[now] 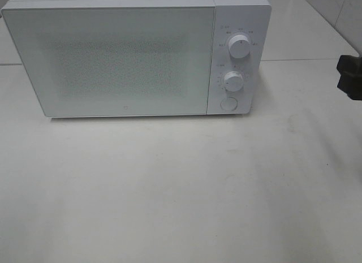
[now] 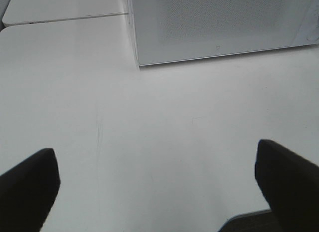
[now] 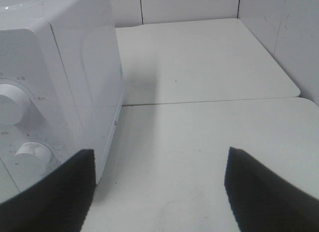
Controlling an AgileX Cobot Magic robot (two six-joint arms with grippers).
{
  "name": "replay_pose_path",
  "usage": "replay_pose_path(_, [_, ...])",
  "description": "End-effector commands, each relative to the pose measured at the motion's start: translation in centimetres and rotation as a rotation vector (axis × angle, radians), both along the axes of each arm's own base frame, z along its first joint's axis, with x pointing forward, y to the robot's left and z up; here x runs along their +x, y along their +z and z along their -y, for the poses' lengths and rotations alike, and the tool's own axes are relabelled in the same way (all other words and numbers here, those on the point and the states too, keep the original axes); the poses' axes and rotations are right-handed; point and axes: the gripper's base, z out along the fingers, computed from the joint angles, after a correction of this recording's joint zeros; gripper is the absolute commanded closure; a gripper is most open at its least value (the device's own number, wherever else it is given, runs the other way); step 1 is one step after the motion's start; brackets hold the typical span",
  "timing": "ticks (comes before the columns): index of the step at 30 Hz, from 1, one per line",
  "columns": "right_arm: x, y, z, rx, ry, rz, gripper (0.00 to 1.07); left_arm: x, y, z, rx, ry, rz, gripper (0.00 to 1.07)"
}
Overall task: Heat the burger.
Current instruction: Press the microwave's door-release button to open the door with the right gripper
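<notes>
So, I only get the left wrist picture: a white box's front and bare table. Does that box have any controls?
Observer: Yes. The high camera shows the microwave has an upper dial and a lower dial on the right of its front.
Operator: Anything else there?
Observer: A round button sits below the dials.
Operator: And where's the other arm?
Observer: At the high view's right edge, beside the microwave's dial end. Its fingers stand apart with nothing between them.
</notes>
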Motion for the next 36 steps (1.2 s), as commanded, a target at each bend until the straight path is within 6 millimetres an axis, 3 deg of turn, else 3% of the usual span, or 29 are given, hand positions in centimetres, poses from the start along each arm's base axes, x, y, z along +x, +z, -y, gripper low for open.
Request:
replay_pose_path(1, [-0.1,-0.4,0.2,0.008,-0.018,0.075,0.35,-0.2,0.0,0.0,-0.009,0.001,0.028,0.07])
replay_pose_path(6, [-0.3,-2.3,-0.1,0.015,-0.011,0.065,0.35,-0.2,0.0,0.0,-0.009,0.001,0.028,0.07])
replay_pose_path(13, [-0.3,-4.4,-2.6,-0.012,0.017,0.055,0.35,-0.2,0.0,0.0,-0.009,0.001,0.028,0.07])
replay_pose_path(27, [-0.8,-6.7,-6.8,-0.049,0.021,0.065,0.35,-0.2,0.0,0.0,-0.009,0.001,0.028,0.07])
replay_pose_path(36, [-0.4,-7.1,-9.8,-0.058,0.05,0.06,0.35,-0.2,0.0,0.0,-0.009,0.001,0.028,0.07])
